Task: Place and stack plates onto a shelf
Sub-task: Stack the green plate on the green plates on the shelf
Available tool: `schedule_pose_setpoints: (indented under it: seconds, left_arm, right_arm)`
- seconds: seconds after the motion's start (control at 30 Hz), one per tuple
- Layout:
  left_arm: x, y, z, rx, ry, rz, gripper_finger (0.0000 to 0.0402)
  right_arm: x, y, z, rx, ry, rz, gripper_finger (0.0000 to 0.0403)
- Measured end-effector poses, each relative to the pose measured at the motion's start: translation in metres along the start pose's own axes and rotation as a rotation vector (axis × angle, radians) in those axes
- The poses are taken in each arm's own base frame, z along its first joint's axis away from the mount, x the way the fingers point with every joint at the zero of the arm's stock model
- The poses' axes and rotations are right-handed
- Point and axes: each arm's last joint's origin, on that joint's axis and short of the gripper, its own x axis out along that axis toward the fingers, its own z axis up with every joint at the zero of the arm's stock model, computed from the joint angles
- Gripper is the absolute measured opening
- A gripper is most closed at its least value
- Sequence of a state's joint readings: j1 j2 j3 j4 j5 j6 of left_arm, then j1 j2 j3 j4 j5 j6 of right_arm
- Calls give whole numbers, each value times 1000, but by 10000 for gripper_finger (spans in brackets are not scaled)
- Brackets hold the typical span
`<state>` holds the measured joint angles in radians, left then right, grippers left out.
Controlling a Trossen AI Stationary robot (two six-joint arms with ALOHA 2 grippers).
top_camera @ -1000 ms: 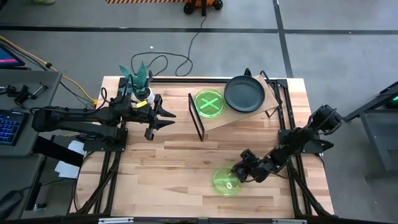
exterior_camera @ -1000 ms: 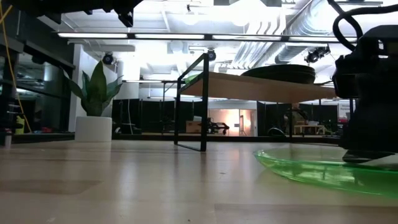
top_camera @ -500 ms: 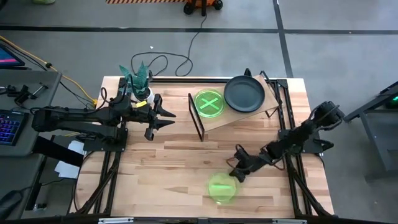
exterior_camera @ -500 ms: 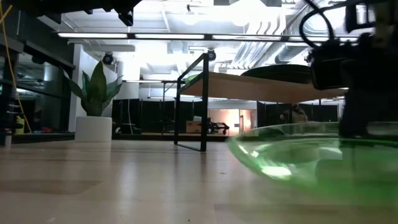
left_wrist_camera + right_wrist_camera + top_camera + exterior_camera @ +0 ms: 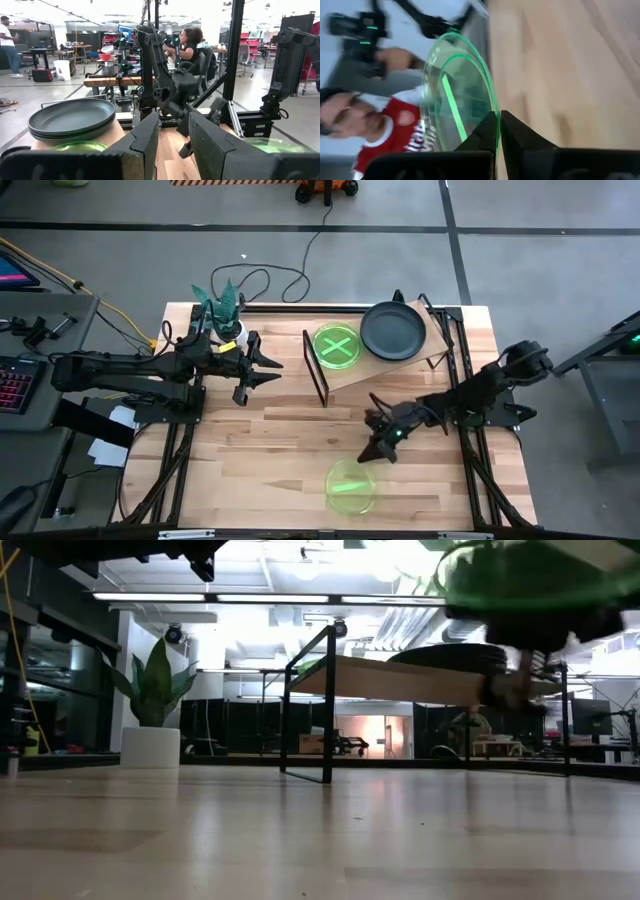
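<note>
A translucent neon-green plate [image 5: 350, 486] is up off the table near its front edge, with my right gripper [image 5: 378, 448] shut on it. In the low view this plate [image 5: 520, 570] shows high up. The shelf [image 5: 395, 360], a tilted light-wood board on a black frame, stands at the far middle. On it lie another green plate [image 5: 337, 347] and dark grey plates [image 5: 391, 330]. My left gripper [image 5: 272, 370] hovers open left of the shelf, holding nothing. My right gripper pinches the green plate's rim [image 5: 492, 107] between its two fingers [image 5: 512, 131]. The fingers come from the table's far right, slanting down. The plate is lifted clear of the table and reaches out past the fingertips toward the near edge.
A white pot with a green plant [image 5: 226, 315] stands at the far left, behind my left arm. The shelf's black frame [image 5: 315, 370] rises at its left end. Bare tabletop [image 5: 260, 460] lies at the near left. People show in the room beyond the table.
My right gripper has risen with the green plate. The plate lay on the table under the gripper; now it is lifted clear and has shifted a little toward the table's left and near edges.
</note>
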<state>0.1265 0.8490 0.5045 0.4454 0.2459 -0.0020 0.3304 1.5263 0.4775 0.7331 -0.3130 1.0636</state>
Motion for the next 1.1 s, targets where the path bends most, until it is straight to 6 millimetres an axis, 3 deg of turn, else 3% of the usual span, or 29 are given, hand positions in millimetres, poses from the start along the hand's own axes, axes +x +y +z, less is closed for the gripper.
schedule_pose_setpoints:
  seconds: [0.13, 0.3, 0.5, 0.7, 0.87, 1.1]
  left_arm:
    - [0, 0, 0, 6, 0, 18, 97]
    - [0, 2, 0, 6, 1, 60, 97]
    - [-4, 0, -1, -2, 36, 41, 97]
    - [-31, -6, 14, 32, 7, 53, 97]
    - [-45, -11, 18, 31, 8, 43, 97]
    - [-44, -12, 17, 36, 19, 35, 97]
  right_arm:
    - [-1, 10, 27, -89, -59, 47, 0]
    - [-8, 33, 76, -226, -183, -25, 0]
    - [-36, 80, 127, -359, -348, -286, 0]
    - [-73, 114, 151, -429, -485, -509, 0]
    - [-111, 108, 165, -387, -613, -706, 0]
    - [-158, 82, 183, -239, -781, -993, 0]
